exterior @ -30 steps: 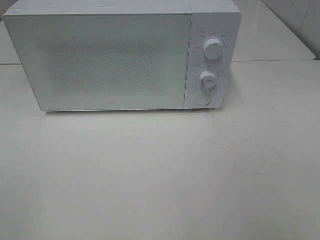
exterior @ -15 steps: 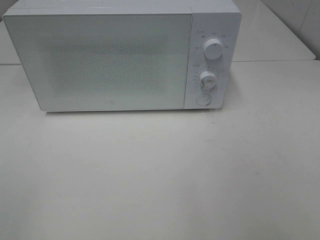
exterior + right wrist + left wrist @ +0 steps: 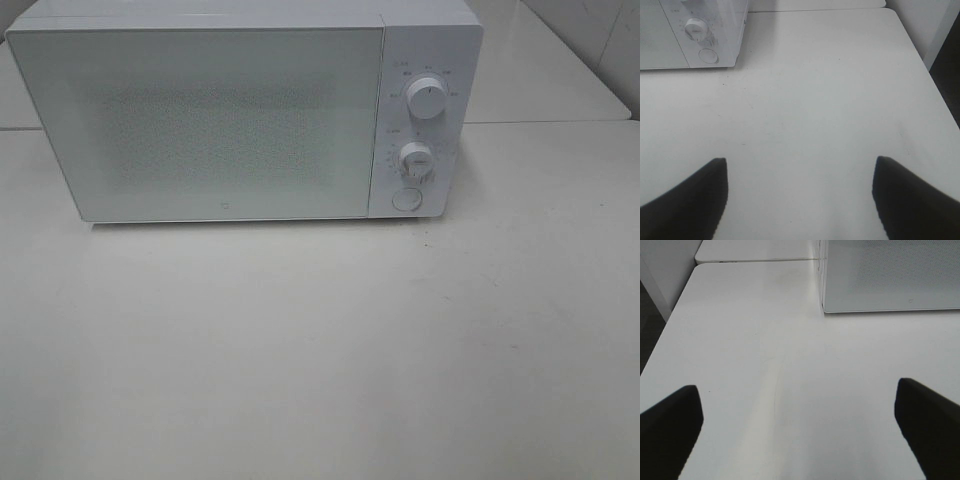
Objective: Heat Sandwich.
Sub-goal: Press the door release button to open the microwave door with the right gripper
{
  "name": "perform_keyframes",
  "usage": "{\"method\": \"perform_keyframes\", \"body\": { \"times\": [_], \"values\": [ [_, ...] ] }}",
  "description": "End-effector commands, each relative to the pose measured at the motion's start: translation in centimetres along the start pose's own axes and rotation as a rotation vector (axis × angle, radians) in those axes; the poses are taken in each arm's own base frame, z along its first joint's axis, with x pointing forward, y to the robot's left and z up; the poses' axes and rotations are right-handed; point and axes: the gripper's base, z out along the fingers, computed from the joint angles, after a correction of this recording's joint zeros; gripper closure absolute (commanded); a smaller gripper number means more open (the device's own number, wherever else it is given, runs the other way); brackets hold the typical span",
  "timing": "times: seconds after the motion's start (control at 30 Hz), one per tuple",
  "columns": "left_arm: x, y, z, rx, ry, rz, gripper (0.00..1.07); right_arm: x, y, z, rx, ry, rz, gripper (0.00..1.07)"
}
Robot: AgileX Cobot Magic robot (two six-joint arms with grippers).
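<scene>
A white microwave (image 3: 230,120) is seen standing along the far edge of the white table (image 3: 320,350), nearer the far left corner, with its door (image 3: 200,120) shut. On its control panel an upper knob (image 3: 428,100), a lower knob (image 3: 416,160) and a round button (image 3: 406,198) are set one below the other.

Neither arm is caught by the high camera. The left gripper (image 3: 797,405) is held above the near left part of the table and pointed toward the microwave's left front corner. Its jaws are spread as wide as they go, and nothing is held between them, only bare table.

The right gripper (image 3: 800,170) is held above the near right part of the table, aimed toward the far edge, with the microwave's control panel ahead and to one side. Its jaws are parted widely too, and nothing is gripped.

The sandwich is shown in none of the views, so its place cannot be told.
</scene>
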Motion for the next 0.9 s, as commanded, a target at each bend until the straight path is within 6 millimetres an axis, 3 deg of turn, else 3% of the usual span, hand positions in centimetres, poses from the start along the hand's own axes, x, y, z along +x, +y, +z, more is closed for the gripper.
{"method": "perform_keyframes", "body": {
  "times": [0.03,0.4,0.57,0.7,0.87,0.9],
  "values": [
    [0.2,-0.1,-0.3,0.003,-0.023,-0.006,0.05,0.2,-0.1,-0.3,0.015,-0.033,-0.008,0.31],
    [0.2,-0.1,-0.3,0.003,-0.023,-0.006,0.05,-1.2,0.0,0.0,0.013,-0.03,-0.013,0.31],
    [0.2,-0.1,-0.3,0.003,-0.023,-0.006,0.05,-2.8,0.3,1.4,0.007,-0.002,-0.018,0.31],
    [0.2,-0.1,-0.3,0.003,-0.023,-0.006,0.05,-4.9,0.6,3.4,-0.009,-0.077,-0.025,0.31],
    [0.2,-0.1,-0.3,0.003,-0.023,-0.006,0.05,-5.6,0.8,4.6,-0.007,-0.09,-0.036,0.31],
    [0.2,-0.1,-0.3,0.003,-0.023,-0.006,0.05,-6.1,0.9,5.6,-0.011,-0.098,-0.041,0.31]
  ]
}}
